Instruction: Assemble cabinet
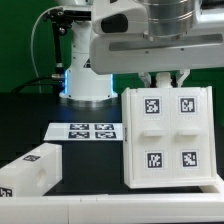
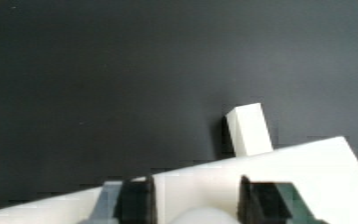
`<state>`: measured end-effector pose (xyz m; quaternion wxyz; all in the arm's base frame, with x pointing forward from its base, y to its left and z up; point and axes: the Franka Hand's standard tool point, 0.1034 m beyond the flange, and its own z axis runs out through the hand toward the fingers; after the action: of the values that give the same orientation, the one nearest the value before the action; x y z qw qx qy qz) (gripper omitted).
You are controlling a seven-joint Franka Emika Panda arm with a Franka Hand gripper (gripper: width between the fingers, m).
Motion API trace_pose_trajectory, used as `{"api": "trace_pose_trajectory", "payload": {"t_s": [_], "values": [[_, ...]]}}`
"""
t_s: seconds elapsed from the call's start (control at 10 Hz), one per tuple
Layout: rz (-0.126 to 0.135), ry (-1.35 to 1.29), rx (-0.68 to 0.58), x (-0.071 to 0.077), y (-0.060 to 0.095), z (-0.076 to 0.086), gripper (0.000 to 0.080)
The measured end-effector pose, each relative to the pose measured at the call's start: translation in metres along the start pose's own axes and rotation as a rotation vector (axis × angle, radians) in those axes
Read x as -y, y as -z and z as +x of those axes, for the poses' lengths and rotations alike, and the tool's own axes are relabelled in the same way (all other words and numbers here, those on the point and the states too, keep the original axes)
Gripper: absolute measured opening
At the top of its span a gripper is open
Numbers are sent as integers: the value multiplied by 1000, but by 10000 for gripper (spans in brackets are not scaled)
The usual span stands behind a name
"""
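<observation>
I see the large white plastic cabinet body (image 1: 168,128) held just above the black table (image 1: 25,120) at the exterior view's right. Its broad face, with four square black-and-white tags, is turned toward the camera. Its outline is near square, so I can't pick a long axis. My two-finger gripper (image 1: 165,82) straddles its far edge; it's pinching. A smaller white oblong box (image 1: 30,172) lies at the left, its long axis slanting.
</observation>
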<state>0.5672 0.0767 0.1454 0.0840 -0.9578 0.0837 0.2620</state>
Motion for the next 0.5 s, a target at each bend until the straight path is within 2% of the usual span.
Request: {"api": "trace_pose_trajectory", "payload": {"t_s": [0.2,0.5], "values": [[2,-8,30,-2,-4,1,218],[5,-36,42,-1,-4,15,218]]}}
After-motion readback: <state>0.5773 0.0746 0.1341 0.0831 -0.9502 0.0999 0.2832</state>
